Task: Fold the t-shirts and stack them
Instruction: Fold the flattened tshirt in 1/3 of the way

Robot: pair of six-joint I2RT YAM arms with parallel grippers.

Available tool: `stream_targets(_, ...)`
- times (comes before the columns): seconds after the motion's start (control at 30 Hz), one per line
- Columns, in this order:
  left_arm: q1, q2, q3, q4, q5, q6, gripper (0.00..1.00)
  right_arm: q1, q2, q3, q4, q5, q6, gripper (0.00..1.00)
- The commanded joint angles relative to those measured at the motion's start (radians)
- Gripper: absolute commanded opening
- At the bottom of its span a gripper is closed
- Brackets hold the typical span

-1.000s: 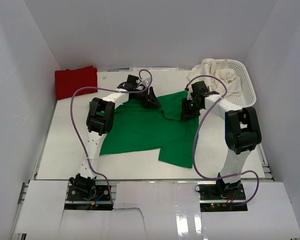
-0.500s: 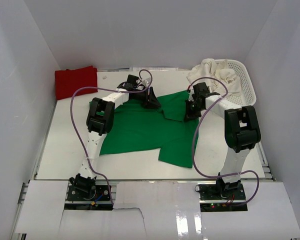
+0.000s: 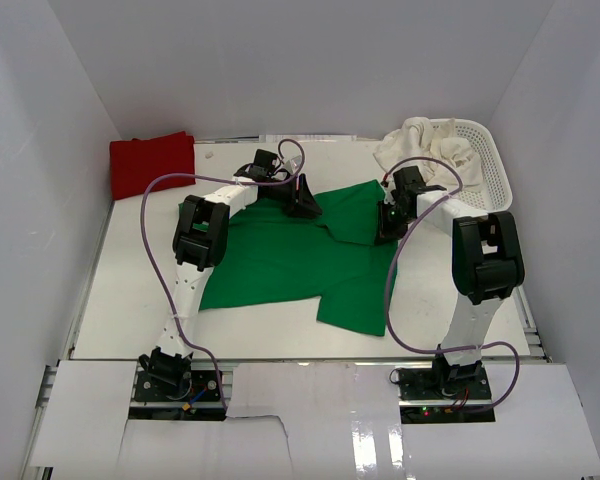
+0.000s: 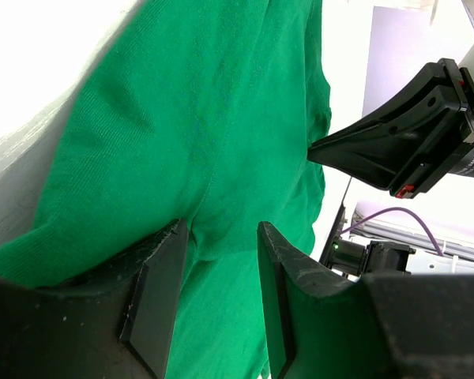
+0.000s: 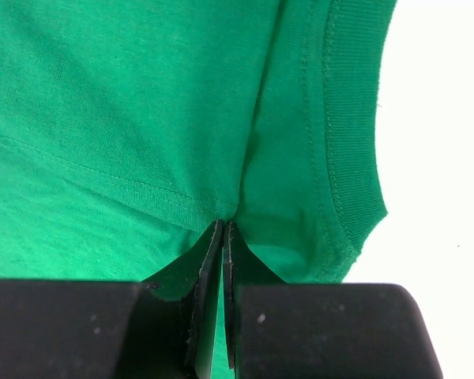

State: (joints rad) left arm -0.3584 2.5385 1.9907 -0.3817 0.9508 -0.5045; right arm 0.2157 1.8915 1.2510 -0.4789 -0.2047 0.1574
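The bright green t-shirt (image 3: 290, 255) lies spread over the middle of the table. It also fills the left wrist view (image 4: 221, 95) and the right wrist view (image 5: 126, 103). My left gripper (image 3: 302, 202) is down on its far edge with the jaws apart (image 4: 221, 237) and green cloth showing between them. My right gripper (image 3: 386, 222) is shut (image 5: 223, 225) on a hemmed edge at the shirt's far right part. The red t-shirt (image 3: 152, 163) lies folded at the back left. Cream-white t-shirts (image 3: 425, 143) are heaped in the basket.
The white plastic mesh basket (image 3: 490, 170) stands at the back right, close behind my right arm. White walls close the table on three sides. The right arm's black gripper (image 4: 403, 142) shows in the left wrist view, near the shirt's edge.
My right gripper has moved a little to the right and down, and has shut on the green cloth. The left gripper has stayed in place.
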Motion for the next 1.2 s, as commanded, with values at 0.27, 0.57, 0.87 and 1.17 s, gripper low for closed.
stream_targets(0.27,-0.007,-0.023,0.003,-0.056,-0.055,0.04,0.52,-0.016,-0.031,0.024,-0.076,0.042,-0.022,0.5)
stream_targets(0.57,-0.007,-0.017,0.016,-0.057,-0.057,0.038,0.52,0.033,-0.17,0.045,-0.046,0.084,-0.059,0.56)
stream_targets(0.87,-0.007,-0.007,0.045,-0.069,-0.055,0.034,0.52,0.162,-0.097,0.114,0.039,-0.055,-0.111,0.57)
stream_targets(1.17,-0.007,0.003,0.051,-0.08,-0.049,0.04,0.53,0.277,-0.011,0.185,0.12,0.065,-0.216,0.53)
